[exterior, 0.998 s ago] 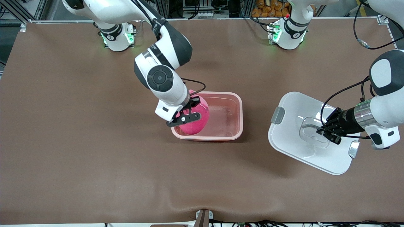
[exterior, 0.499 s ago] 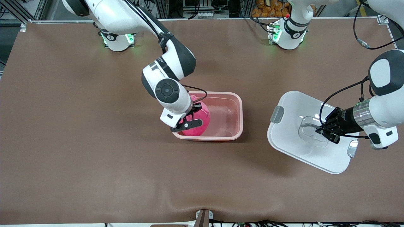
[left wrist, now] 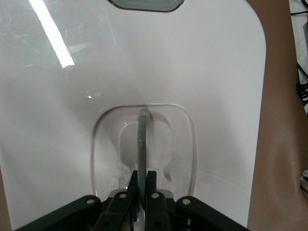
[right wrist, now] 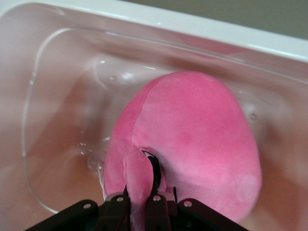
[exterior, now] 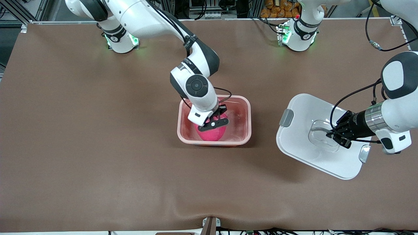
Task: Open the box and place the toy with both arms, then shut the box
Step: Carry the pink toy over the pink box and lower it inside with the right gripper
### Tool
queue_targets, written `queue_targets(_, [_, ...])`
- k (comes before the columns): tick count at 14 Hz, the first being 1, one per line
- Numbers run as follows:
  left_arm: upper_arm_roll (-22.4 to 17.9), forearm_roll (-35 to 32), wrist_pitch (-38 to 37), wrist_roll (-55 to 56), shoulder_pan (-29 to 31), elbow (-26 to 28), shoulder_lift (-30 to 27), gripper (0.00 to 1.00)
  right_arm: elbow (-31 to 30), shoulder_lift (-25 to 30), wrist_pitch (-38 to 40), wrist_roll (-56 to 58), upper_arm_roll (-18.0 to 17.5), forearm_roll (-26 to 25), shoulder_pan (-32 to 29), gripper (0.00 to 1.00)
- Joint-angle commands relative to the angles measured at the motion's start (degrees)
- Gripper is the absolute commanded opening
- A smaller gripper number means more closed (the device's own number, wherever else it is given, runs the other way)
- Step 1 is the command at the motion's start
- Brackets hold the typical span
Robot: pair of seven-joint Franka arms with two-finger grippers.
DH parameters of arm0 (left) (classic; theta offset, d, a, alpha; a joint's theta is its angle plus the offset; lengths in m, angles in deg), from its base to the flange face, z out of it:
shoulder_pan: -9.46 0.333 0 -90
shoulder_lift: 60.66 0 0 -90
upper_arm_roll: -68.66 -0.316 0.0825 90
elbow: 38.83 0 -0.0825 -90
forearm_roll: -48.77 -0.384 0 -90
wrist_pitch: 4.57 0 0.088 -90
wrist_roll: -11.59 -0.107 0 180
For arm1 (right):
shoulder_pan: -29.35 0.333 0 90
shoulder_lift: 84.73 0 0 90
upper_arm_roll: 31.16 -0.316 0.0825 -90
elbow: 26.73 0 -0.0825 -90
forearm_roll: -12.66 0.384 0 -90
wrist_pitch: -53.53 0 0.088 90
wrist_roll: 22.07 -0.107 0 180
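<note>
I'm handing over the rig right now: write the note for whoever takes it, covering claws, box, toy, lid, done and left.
Right claw: shut on the toy, inside the open box.
Left claw: shut on the lid's handle; the lid is tilted, beside the box toward the left arm's end of the table.
Done: box opened, toy brought into it.
Left: release the toy, withdraw the right arm, set the lid on, close.

Brown table (exterior: 81, 130) carries the box (exterior: 247, 112).
</note>
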Motion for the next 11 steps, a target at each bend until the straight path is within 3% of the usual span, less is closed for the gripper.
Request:
queue_targets(1, [-0.1, 1.2, -0.6, -1.1, 0.0, 1.0, -1.6, 0.00, 0.6, -3.1, -4.9, -1.1, 0.6, 0.9, 1.1, 0.00])
queue_targets(4, [-0.1, 1.2, -0.7, -1.1, 0.0, 1.0, -1.6, 0.00, 0.6, -6.7, -13.5, -1.1, 0.6, 1.0, 2.6, 0.00])
queue_targets(7, [-0.1, 1.2, -0.8, -1.1, 0.2, 1.1, -1.7, 0.00, 0.7, -8.4, -15.6, -0.9, 0.6, 0.7, 3.3, 0.00])
queue_targets(8, [-0.1, 1.2, -1.1, -1.1, 0.2, 1.1, -1.7, 0.00, 0.7, -8.4, -15.9, -0.4, 0.6, 0.4, 3.4, 0.14])
queue_targets(9, [-0.1, 1.2, -1.2, -1.1, 0.3, 1.1, -1.7, 0.00, 0.7, -8.4, -15.9, -0.2, 0.6, 0.3, 3.4, 0.99])
queue_targets(11, [-0.1, 1.2, -1.2, -1.1, 0.1, 1.0, -1.6, 0.00, 0.7, -7.9, -15.9, -0.2, 0.7, -0.4, 3.5, 1.00])
